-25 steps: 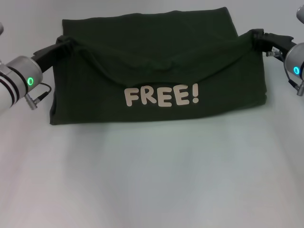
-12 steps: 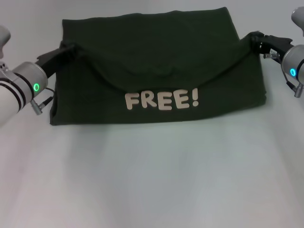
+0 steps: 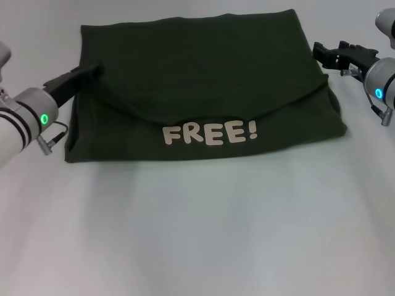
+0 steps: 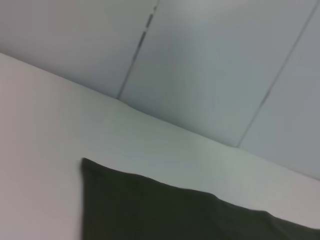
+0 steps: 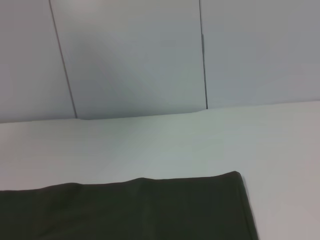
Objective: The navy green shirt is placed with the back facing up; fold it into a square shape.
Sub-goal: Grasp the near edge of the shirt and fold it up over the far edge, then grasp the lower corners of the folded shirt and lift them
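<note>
L pincer [image 3: 92,68] at shirt's L edge, R pincer [image 3: 322,52] just off R edge, both empty, R spread, L spread/closed can't tell | navy green shirt [image 3: 203,92] folded on counter [image 3: 197,234], long axis L-R, between arms | neither nearer.

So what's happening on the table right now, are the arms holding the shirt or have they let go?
Both have let go. The navy green shirt lies on the white table, its upper layer folded down to just above the FREE! lettering. The left end effector sits at the shirt's left edge; whether it touches the cloth is unclear. The right end effector is open, just off the right edge, holding nothing. A moment ago each was pinching a corner of that fold.
</note>
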Robot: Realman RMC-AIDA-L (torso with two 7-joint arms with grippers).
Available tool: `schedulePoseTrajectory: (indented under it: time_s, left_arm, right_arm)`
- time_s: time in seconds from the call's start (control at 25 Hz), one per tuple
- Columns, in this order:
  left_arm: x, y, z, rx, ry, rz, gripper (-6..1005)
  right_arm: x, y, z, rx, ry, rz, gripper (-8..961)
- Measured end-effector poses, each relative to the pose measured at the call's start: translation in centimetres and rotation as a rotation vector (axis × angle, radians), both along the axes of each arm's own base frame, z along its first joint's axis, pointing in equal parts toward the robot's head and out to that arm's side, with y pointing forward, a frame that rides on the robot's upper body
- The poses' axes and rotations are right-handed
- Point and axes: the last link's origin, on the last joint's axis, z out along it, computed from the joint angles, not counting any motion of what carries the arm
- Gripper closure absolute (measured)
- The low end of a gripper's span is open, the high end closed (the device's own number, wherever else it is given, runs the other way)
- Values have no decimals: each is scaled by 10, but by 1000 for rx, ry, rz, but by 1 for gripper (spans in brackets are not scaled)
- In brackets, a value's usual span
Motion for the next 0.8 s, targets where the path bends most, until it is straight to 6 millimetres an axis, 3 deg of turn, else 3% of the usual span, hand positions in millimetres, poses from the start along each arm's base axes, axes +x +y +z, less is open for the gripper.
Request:
schedulePoseTrajectory:
  time_s: [0.12, 0.24, 0.36, 0.44, 0.56, 0.8]
  left_arm:
    - [-7, 1, 9, 16, -16, 22, 437]
    - [-12, 0, 24, 15, -63, 0, 278]
    - [-8, -10, 42, -29, -140, -120, 153]
    - [-6, -21, 52, -66, -161, -206, 146]
    - [-7, -40, 61, -160, -149, -281, 135]
    - [-25, -62, 63, -383, -53, -212, 114]
  right_arm:
    - [1, -1, 0, 1, 4, 0, 530]
    - [4, -2, 5, 12, 22, 4, 284]
    - [10, -8, 17, 26, 100, 35, 202]
    - [14, -14, 26, 18, 165, 72, 148]
    - [23, -30, 43, -28, 257, 140, 148]
    - [40, -60, 70, -144, 319, 206, 149]
